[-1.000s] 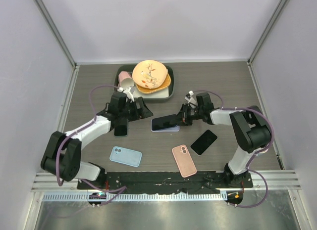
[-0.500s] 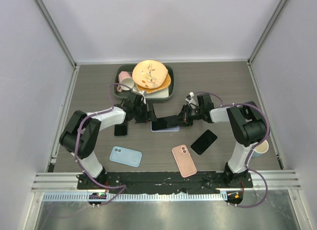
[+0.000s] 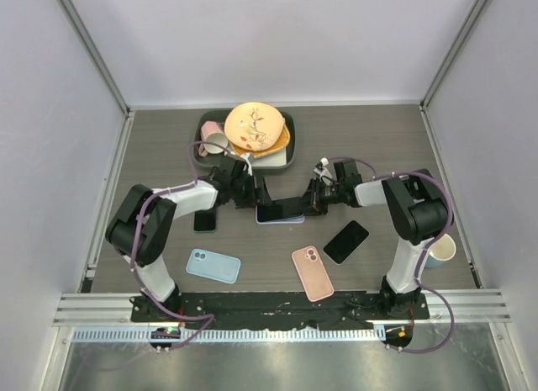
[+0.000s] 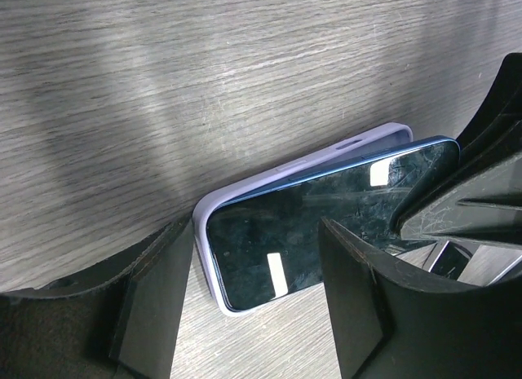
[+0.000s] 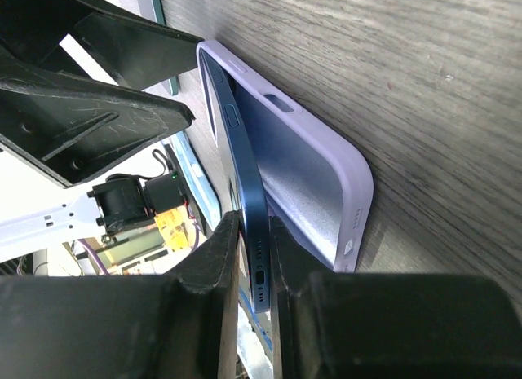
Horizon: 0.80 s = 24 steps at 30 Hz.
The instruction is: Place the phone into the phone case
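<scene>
- A wood-grain surface (image 3: 378, 147), boxed in by white walls (image 3: 277, 38) on three sides, has open room at the back right and along its left edge.
- At the centre, the blue-edged phone (image 4: 326, 224) rests tilted in the lilac phone case (image 4: 342, 147). One end is seated inside and the other is raised above the case rim.
- The right gripper (image 5: 251, 248) is clamped on the phone's raised end, pinching its two faces.
- The left gripper (image 3: 255, 194) stands with jaws apart, its fingers (image 4: 151, 297) straddling the seated end of phone and case. Whether they touch cannot be made out.
- At the rear, a tray (image 3: 288, 161) of plates (image 3: 255, 126) with a pink cup (image 3: 214, 141) sits just behind the left gripper.
- Nearer the arm bases lie a black phone (image 3: 346, 241), a pink case (image 3: 312, 272), a light-blue case (image 3: 213, 266) and a second black phone (image 3: 204, 220). A paper cup (image 3: 443, 250) stands by the right arm.
</scene>
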### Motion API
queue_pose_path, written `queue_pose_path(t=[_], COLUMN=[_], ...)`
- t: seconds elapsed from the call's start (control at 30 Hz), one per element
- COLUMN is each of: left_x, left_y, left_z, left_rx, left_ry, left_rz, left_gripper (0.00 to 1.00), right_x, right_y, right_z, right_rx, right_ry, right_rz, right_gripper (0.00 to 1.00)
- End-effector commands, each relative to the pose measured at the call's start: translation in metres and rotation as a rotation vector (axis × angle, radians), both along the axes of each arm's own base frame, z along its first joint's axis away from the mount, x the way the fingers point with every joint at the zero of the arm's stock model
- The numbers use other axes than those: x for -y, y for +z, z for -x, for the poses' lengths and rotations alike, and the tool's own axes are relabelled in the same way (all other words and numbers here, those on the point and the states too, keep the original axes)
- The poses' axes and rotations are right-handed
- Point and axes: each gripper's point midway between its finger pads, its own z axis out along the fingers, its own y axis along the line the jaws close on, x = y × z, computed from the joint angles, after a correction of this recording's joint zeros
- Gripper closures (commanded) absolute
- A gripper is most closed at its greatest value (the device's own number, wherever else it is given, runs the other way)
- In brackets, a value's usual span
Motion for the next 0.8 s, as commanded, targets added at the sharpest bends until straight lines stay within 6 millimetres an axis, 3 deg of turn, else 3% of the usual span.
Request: queue_pose_path(t=[0.0, 0.13, 0.23, 0.27, 0.43, 0.57, 0.7, 0.77], left_x=[0.007, -0.016, -0.026, -0.026, -0.012, 0.001, 0.015, 0.02], left_y=[0.002, 0.015, 0.037, 0.054, 0.095, 0.11, 0.108, 0.096], left_z=[0.008, 0.004, 0.001, -0.001, 0.006, 0.009, 0.009, 0.009], left_rx=[-0.015, 0.043, 0.122, 0.171, 0.295, 0.335, 0.322, 0.291], left_ry=[-0.027, 0.018, 0.039, 0.047, 0.007, -0.032, -0.07, -0.082], left_rz=[-0.016, -0.121, -0.148, -0.131, -0.024, 0.018, 0.035, 0.021], left_gripper=[0.34, 0.34, 0.35, 0.35, 0.39, 0.59, 0.85, 0.96], right_x=[0.035, 0.041, 0.044, 0.045, 0.053, 0.058, 0.057, 0.058], right_y=[-0.084, -0.089, -0.091, -0.092, -0.097, -0.098, -0.099, -0.099], right_z=[0.035, 0.04, 0.042, 0.044, 0.046, 0.049, 0.052, 0.053], right_rx=[-0.122, -0.122, -0.121, -0.123, -0.11, -0.104, -0.105, -0.107], right_ry=[-0.049, -0.043, -0.039, -0.036, -0.025, -0.008, 0.006, 0.013], right_rz=[0.369, 0.402, 0.416, 0.423, 0.482, 0.518, 0.534, 0.545], right_gripper=[0.99, 0.99, 0.99, 0.99, 0.99, 0.96, 0.93, 0.91])
